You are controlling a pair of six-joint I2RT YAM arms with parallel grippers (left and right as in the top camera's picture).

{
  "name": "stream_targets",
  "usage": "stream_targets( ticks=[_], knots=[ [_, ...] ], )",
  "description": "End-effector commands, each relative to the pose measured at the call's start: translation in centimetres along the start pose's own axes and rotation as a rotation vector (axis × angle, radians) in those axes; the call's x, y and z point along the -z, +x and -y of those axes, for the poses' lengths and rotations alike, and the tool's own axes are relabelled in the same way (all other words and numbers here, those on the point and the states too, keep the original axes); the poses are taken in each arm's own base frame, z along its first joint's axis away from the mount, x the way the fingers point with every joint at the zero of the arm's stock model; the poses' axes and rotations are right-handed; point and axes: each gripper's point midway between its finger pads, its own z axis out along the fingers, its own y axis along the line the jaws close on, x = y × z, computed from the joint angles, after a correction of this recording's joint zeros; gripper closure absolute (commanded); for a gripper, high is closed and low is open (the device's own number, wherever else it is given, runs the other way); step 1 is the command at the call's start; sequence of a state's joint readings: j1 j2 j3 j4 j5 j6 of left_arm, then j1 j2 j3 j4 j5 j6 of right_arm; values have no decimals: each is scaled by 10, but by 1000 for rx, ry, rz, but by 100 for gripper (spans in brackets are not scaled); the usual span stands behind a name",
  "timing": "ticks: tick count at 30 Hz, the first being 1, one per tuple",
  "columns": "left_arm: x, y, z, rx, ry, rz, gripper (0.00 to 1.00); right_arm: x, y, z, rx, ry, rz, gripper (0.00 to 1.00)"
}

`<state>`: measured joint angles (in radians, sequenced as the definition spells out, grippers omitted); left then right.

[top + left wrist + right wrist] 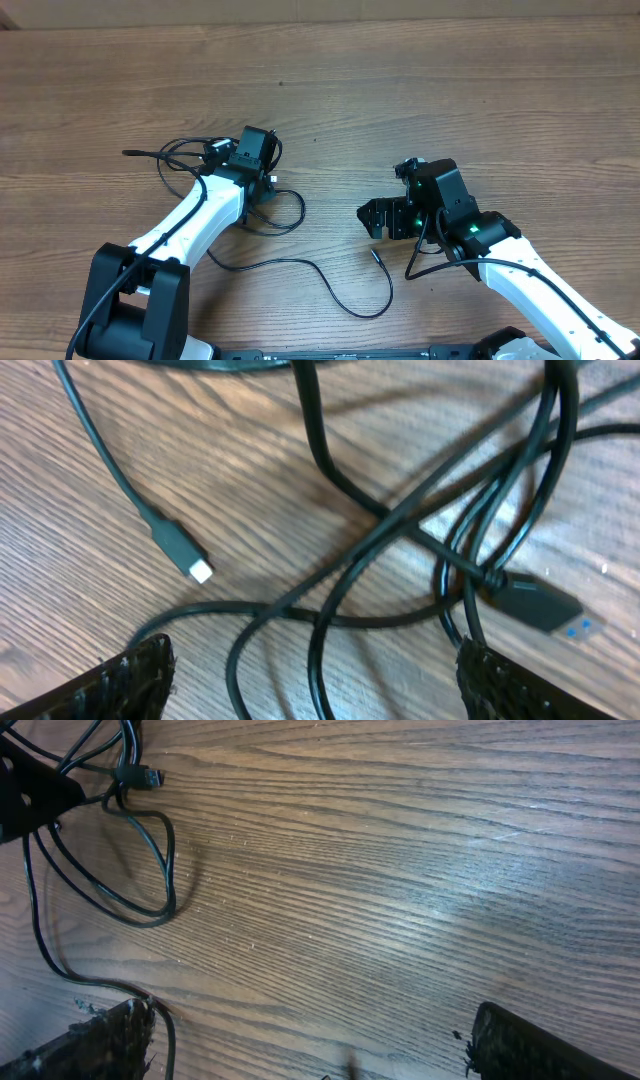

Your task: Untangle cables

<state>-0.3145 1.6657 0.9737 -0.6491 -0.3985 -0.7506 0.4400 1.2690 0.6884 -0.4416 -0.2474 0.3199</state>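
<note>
While poised low over the table, held the left end effector spread wide, gripping nothing. Found the cables crossing on the wood beneath and ahead of its fingers: white-tipped plug ahead of the left finger, blue-marked plug just ahead of the right one. Found one long cord looping away, its plug end near the right end effector. Held that one wide too, empty, tangle well off to its left.
</note>
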Motion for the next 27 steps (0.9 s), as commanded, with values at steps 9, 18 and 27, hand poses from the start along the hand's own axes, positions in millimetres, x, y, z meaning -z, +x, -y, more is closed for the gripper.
stream_targets(
  ticks=[9, 18, 27],
  knots=[
    [0, -16, 0, -28, -26, 66, 30, 5, -13, -8, 19, -16, 31, 0],
    [-22, 2, 0, -62, -63, -3, 28, 5, -13, -8, 19, -16, 31, 0],
    [-33, 12, 1, -74, -74, -44, 51, 5, -13, -8, 19, -16, 31, 0]
  ],
)
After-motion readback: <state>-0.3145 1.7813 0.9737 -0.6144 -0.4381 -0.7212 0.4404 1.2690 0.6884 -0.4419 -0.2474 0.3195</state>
